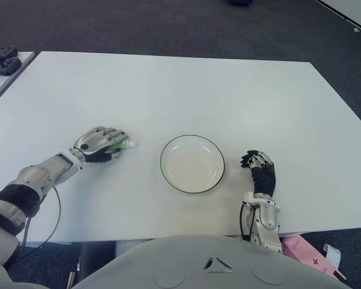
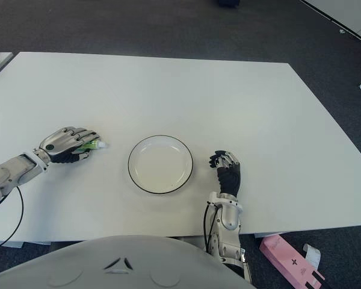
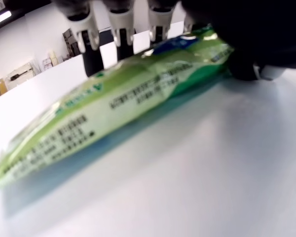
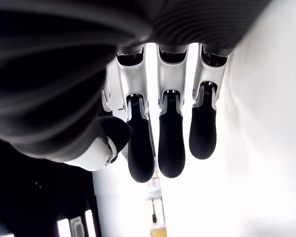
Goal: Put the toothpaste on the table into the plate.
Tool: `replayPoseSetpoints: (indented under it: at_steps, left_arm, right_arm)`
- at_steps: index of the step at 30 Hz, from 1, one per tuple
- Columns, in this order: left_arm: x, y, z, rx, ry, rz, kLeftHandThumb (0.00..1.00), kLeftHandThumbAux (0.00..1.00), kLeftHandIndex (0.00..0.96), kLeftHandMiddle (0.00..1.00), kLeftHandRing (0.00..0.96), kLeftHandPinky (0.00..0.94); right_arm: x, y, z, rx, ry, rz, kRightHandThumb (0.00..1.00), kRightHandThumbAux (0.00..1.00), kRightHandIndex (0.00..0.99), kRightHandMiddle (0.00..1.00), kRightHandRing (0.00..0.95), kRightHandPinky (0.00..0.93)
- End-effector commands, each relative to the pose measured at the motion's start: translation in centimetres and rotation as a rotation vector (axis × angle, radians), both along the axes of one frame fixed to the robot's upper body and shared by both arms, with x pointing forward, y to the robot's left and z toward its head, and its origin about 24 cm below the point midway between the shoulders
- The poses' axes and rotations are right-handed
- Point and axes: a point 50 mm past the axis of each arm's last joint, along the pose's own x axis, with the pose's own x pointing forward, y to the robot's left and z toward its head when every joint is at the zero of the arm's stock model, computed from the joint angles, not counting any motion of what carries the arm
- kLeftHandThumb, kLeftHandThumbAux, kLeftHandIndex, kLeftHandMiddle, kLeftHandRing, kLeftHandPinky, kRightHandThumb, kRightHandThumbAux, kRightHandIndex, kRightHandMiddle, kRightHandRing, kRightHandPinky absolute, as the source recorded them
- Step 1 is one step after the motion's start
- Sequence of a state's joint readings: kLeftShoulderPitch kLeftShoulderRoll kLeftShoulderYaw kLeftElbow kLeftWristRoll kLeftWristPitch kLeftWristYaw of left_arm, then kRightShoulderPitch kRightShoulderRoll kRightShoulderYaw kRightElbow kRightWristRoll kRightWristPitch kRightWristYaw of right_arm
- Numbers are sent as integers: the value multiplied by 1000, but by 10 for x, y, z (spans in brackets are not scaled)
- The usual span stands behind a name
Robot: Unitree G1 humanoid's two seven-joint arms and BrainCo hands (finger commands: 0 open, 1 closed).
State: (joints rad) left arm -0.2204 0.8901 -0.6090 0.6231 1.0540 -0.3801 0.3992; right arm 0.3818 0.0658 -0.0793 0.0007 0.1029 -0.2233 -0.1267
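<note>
Left hand (image 1: 101, 144) at nine o'clock of the plate (image 1: 192, 164), fingers open over the green toothpaste (image 3: 113, 106) lying on the white table (image 1: 186, 90), right hand (image 1: 260, 170) at three o'clock, fingers loosely bent, holding nothing

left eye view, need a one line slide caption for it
Left hand open over the toothpaste on the white table, left of the empty plate; right hand idle beside it.
</note>
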Motion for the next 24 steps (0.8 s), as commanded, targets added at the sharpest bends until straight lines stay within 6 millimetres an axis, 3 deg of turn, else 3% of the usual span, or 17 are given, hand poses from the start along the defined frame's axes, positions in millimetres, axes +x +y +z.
replayPoseSetpoints:
  at_steps: [1,3,6,11,17,19,21,24]
  left_arm:
    - [-38,8,-39,119,238,18,575,180,0,137,167,246]
    - [-38,9,-40,110,249,36,592,196,0,148,207,334]
    - [-38,9,-40,94,265,61,616,213,0,166,248,394]
    - [-39,9,-42,6,325,152,738,288,64,240,331,504]
    - [-42,9,-45,-104,355,296,821,356,354,441,496,560]
    - [-44,9,-51,-147,374,372,831,373,408,502,549,587]
    - [-47,9,-57,-184,392,436,841,542,402,530,637,639]
    - [-48,7,-61,-226,401,489,848,620,404,546,690,657]
  right_arm:
    - [-6,3,-10,38,67,-14,706,723,431,564,544,528]
    - [-5,3,-10,40,67,-14,706,723,431,565,545,532]
    - [-5,3,-10,41,66,-13,706,723,431,565,545,533]
    - [-5,3,-10,40,65,-12,706,723,431,566,544,526]
    - [-5,3,-10,36,64,-13,705,724,431,567,543,527]
    - [-4,3,-10,36,63,-14,705,724,431,567,543,527]
    - [-4,3,-10,36,62,-14,705,724,431,567,544,529]
    - [-4,3,-10,36,61,-14,705,724,431,568,545,530]
